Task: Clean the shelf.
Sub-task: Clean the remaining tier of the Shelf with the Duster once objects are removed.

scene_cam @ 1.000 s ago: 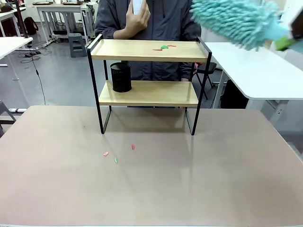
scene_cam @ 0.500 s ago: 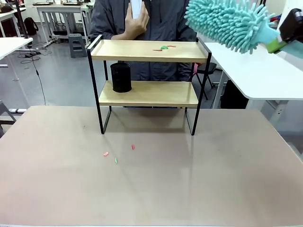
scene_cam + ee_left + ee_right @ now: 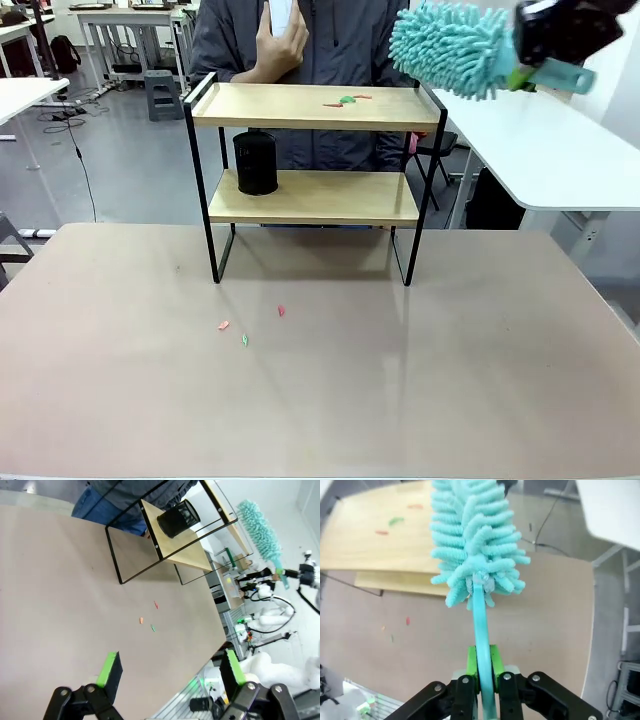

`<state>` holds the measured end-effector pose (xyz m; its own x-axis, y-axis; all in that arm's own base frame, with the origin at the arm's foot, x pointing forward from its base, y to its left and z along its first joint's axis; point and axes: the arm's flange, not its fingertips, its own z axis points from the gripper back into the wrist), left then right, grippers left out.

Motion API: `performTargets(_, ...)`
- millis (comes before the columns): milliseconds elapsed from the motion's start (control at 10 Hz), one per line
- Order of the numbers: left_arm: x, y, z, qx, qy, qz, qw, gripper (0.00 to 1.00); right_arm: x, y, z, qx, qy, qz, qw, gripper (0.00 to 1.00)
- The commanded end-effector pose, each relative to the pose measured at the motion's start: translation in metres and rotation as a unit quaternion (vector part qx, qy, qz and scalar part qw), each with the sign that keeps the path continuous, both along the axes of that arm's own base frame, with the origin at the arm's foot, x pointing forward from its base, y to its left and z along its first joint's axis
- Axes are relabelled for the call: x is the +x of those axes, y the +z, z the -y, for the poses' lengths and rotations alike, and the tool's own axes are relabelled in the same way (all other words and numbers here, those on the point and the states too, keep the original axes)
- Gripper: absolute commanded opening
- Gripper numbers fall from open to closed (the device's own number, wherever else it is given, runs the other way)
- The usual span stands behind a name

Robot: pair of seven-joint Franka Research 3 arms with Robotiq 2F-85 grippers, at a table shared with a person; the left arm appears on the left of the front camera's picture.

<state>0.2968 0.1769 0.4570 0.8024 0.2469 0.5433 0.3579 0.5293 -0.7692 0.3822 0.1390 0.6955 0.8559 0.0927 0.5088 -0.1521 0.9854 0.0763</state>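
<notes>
Brown table top (image 3: 320,400) takes the near part of the front view, and the shelf (image 3: 310,195) stands on its far half on four black legs. The right gripper (image 3: 483,664) comes in high from the right side. Its green pads are pressed on the handle of a turquoise duster (image 3: 450,45), and the head points toward the shelf. The fluffy head is at the upper right corner of the shelf; I cannot tell if it touches the frame. The left gripper (image 3: 170,662) is held well above the table with its fingers spread wide and nothing between them.

Small red and green scraps (image 3: 347,100) lie on the upper board. A black mesh cup (image 3: 256,163) stands upright on the lower board, at its left end. More scraps (image 3: 245,325) lie on the table in front of the shelf. A person (image 3: 340,40) in a dark jacket stands behind the shelf with one hand (image 3: 280,50) raised. White tables (image 3: 540,150) and a grey floor are behind.
</notes>
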Motion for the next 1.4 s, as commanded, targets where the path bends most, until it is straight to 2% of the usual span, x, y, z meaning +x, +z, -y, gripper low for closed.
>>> performTargets(0,0.000,0.000,0.002,-0.008,0.001,0.014,1.000,1.00,0.012,0.005,-0.014,-0.010,-0.031,0.014,0.999,0.13)
performTargets(300,0.000,0.000,0.002,-0.008,0.001,0.014,1.000,1.00,0.011,-0.006,-0.030,-0.005,-0.003,-0.010,1.000,0.13)
performTargets(400,0.000,0.000,0.002,-0.008,0.001,0.014,1.000,1.00,0.011,-0.012,-0.034,0.004,0.031,-0.046,0.998,0.13)
performTargets(700,0.000,0.000,0.002,-0.008,0.001,0.014,1.000,1.00,0.012,-0.025,-0.041,0.016,0.091,-0.122,0.988,0.13)
performTargets(1000,0.000,0.000,0.002,-0.008,0.001,0.014,1.000,1.00,0.007,-0.024,-0.039,0.068,0.175,-0.169,0.967,0.13)
performTargets(1200,0.000,0.000,0.002,-0.008,0.001,0.014,1.000,1.00,-0.003,-0.029,-0.039,0.077,0.268,-0.241,0.929,0.13)
performTargets(1300,0.000,0.000,0.002,-0.008,0.001,0.014,1.000,1.00,-0.011,-0.027,-0.034,0.095,0.343,-0.291,0.888,0.13)
